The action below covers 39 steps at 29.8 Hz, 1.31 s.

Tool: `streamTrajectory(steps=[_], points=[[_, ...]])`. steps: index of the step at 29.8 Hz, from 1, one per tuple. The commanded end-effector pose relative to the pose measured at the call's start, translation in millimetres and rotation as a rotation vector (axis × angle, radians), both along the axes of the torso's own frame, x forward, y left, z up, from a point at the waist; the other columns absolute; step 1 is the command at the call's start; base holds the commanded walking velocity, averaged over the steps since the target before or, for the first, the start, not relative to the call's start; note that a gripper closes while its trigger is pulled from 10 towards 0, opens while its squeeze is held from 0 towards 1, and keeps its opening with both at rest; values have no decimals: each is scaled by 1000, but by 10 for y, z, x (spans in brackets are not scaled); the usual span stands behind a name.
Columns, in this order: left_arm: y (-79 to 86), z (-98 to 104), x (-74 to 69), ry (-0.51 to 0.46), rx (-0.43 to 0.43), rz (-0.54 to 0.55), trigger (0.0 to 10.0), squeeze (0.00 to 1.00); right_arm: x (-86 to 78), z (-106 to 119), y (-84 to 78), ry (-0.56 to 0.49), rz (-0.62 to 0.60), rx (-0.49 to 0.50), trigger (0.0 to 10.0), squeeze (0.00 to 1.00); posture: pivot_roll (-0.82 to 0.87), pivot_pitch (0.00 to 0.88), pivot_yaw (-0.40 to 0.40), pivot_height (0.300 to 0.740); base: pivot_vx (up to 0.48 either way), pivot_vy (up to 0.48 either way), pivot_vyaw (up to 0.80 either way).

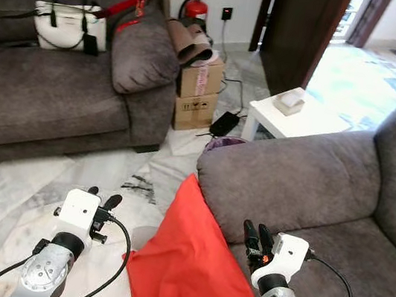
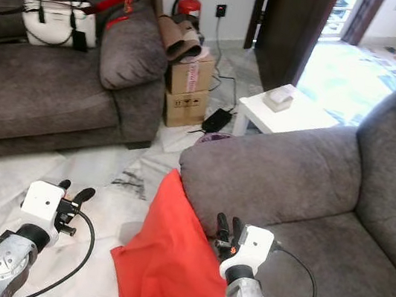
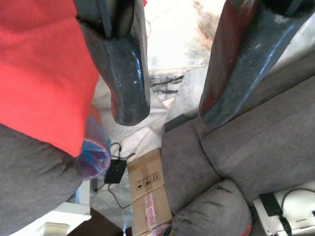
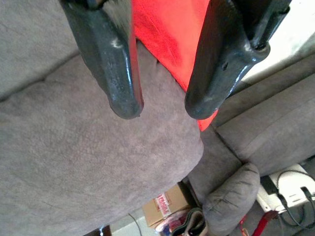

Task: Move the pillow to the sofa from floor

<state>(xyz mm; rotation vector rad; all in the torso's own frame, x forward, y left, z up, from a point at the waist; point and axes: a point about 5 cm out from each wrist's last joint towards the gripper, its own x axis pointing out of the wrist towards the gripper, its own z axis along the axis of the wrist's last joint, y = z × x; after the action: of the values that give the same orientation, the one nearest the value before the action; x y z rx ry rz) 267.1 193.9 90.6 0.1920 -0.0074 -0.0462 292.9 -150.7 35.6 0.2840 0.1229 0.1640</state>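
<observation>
Beside red pillow (image 1: 190, 268): right pincer (image 1: 256, 240) parted, empty (left (image 1: 105, 202) likewise).

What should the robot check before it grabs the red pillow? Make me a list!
1. Pillow in reach: ok. The red pillow leans against the near sofa's arm, between both grippers.
2. Left gripper ready: ok, fingers open, holding nothing.
3. Right gripper ready: ok, fingers open, holding nothing.
4. Pillow off the floor: not ok, its lower corner looks down by the marble floor.
5. Landing spot free: ok, the sofa seat beside the right gripper looks bare.
6. Pillow's bottom edge: cannot tell, it runs out of view.
</observation>
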Motion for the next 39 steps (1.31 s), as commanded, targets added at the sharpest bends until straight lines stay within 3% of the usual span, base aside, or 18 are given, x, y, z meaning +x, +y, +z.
streamTrajectory(steps=[1, 9, 15, 39], points=[[51, -35, -33, 20, 4, 17, 10000, 0, -35, -34, 14, 7, -1, 12, 10000, 0, 54, 143, 39, 653, 0, 0, 0], [19, -48, -40, 23, 1, 9, 10000, 0, -34, -32, 22, 9, 11, 4, 10000, 0, 54, 144, 39, 653, 0, 0, 0], [30, -54, -35, 26, 3, 11, 10000, 0, -38, -41, 63, 16, 48, -5, 10000, 0, 54, 146, 41, 623, 0, 0, 0], [6, -91, -34, 42, -15, 5, 10000, 0, -32, -63, 91, 25, 81, 16, 10000, 0, 55, 148, 41, 623, 0, 0, 0]])
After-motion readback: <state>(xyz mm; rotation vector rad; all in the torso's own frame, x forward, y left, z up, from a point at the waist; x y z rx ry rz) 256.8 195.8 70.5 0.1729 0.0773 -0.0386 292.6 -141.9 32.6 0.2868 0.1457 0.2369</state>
